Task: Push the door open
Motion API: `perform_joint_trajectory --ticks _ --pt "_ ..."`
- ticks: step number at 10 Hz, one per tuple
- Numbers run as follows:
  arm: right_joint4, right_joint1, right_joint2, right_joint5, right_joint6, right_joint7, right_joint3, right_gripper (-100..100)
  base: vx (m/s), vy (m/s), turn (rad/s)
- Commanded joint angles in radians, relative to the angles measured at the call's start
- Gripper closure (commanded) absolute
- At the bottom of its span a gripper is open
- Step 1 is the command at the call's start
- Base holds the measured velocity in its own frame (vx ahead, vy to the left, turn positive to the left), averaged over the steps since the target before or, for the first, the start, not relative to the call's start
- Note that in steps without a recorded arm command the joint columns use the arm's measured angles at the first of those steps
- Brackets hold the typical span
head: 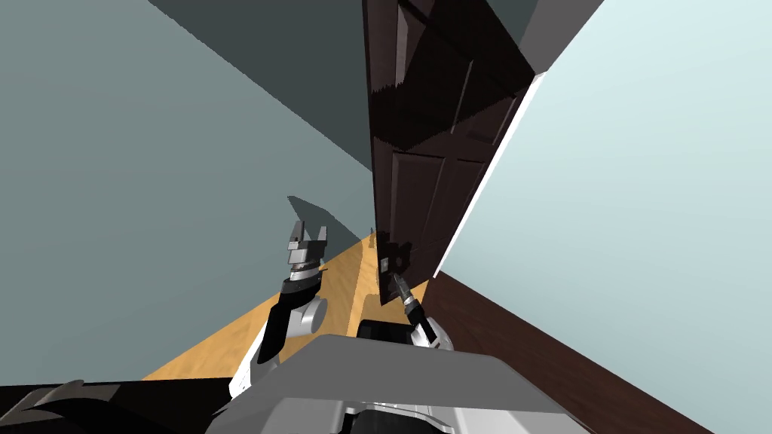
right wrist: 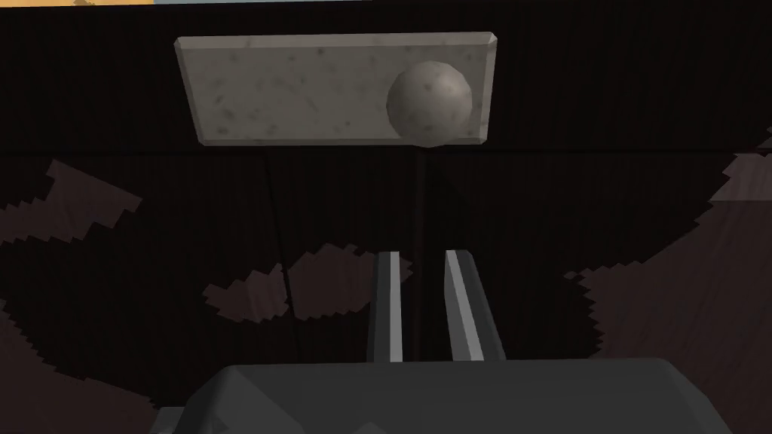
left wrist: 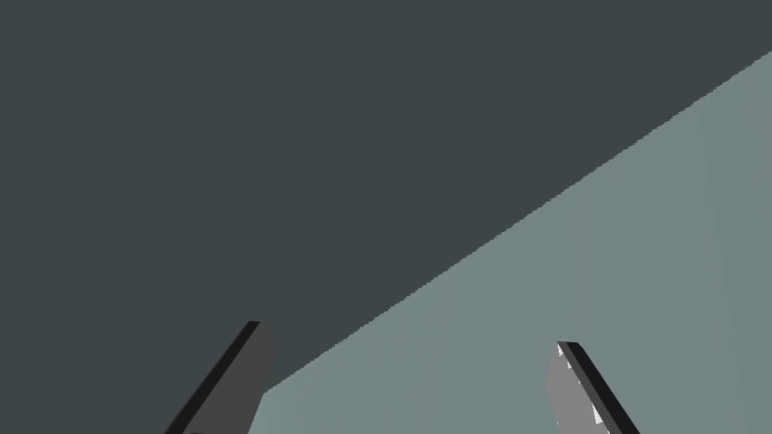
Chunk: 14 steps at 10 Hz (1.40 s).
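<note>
A dark brown panelled door (head: 430,151) stands partly swung, with its free edge toward me. My right gripper (head: 395,280) is against the door's face just below the handle. In the right wrist view its fingers (right wrist: 388,301) stand close together with nothing between them, tips at the dark door surface (right wrist: 603,196). A grey plate (right wrist: 301,90) with a round grey knob (right wrist: 429,101) sits just beyond the fingertips. My left gripper (head: 308,239) is raised beside the door, clear of it. Its fingers (left wrist: 241,377) stand wide apart.
A grey-green wall (head: 113,188) runs along my left and a pale wall (head: 641,226) along my right. Light wooden floor (head: 339,294) shows past the door's edge, and dark wooden floor (head: 528,354) lies on my right. The white door frame (head: 490,181) borders the door's far side.
</note>
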Motion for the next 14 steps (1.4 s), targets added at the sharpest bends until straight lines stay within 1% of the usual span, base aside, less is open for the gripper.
perform_joint_trajectory --ticks 1,3,4,5,9,13,14 --pt "-0.01 0.005 0.002 -0.002 0.002 -0.004 0.006 -100 -0.25 -0.072 -0.046" --pt "-0.02 0.009 0.006 -0.003 0.004 -0.007 0.011 -100 -0.241 -0.061 -0.04" --pt "-0.021 0.01 0.004 -0.002 0.006 -0.005 0.01 -100 -0.113 -0.017 -0.007" --pt "-0.016 0.01 0.003 -0.003 0.001 -0.003 0.007 -100 0.063 0.067 0.039" --pt "-0.007 0.009 0.006 -0.004 -0.009 0.001 -0.001 -100 0.176 0.09 0.02" --pt "0.006 0.007 0.016 -0.005 -0.024 0.008 -0.012 -100 0.194 0.122 0.027" --pt "0.003 0.007 0.013 -0.005 -0.021 0.007 -0.01 -100 0.086 0.052 0.0"
